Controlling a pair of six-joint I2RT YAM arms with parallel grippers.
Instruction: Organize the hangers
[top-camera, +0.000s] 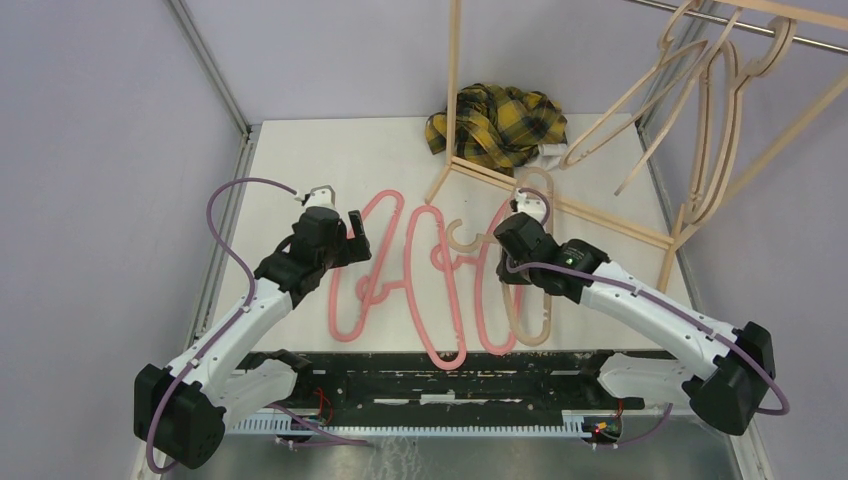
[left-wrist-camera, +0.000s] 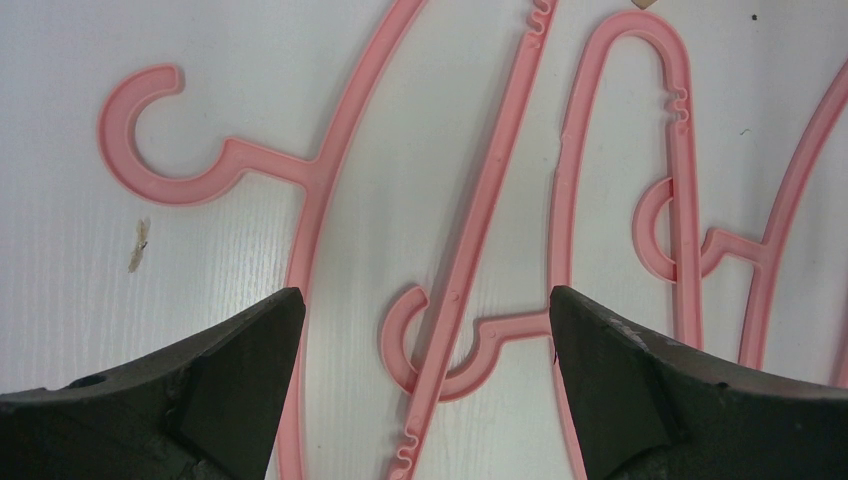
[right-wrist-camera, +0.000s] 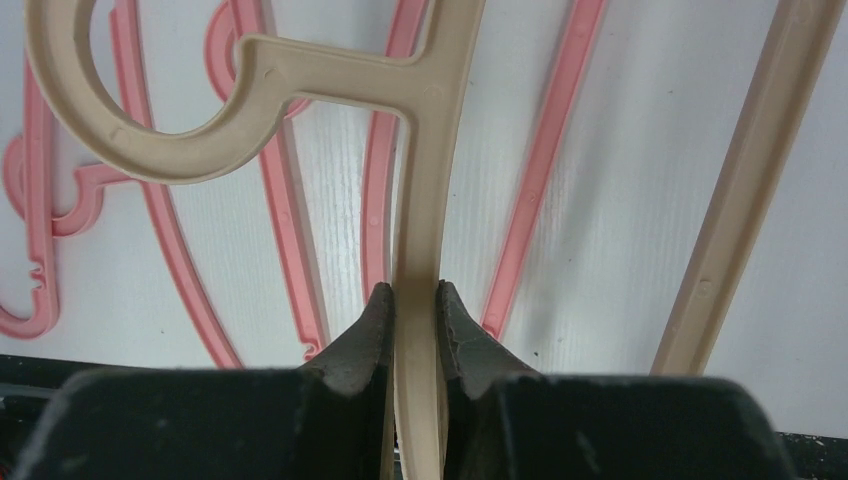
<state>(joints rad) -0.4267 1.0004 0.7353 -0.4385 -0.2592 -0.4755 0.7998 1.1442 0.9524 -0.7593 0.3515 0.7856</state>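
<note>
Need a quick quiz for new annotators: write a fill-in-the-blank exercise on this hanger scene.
1. The right gripper is shut on a hanger whose colour is ____.
2. The left gripper has its jaws ____.
3. The hangers lying below the left gripper are all ____.
4. The cloth by the rack has a yellow-and-black ____ pattern.

Missing words: tan; open; pink; plaid.

Pale lilac walls (top-camera: 100, 120) close in around a white table (top-camera: 300, 160), with a light wooden rack (top-camera: 455, 80) and a crumpled yellow plaid cloth (top-camera: 497, 125) at its far side.
</note>
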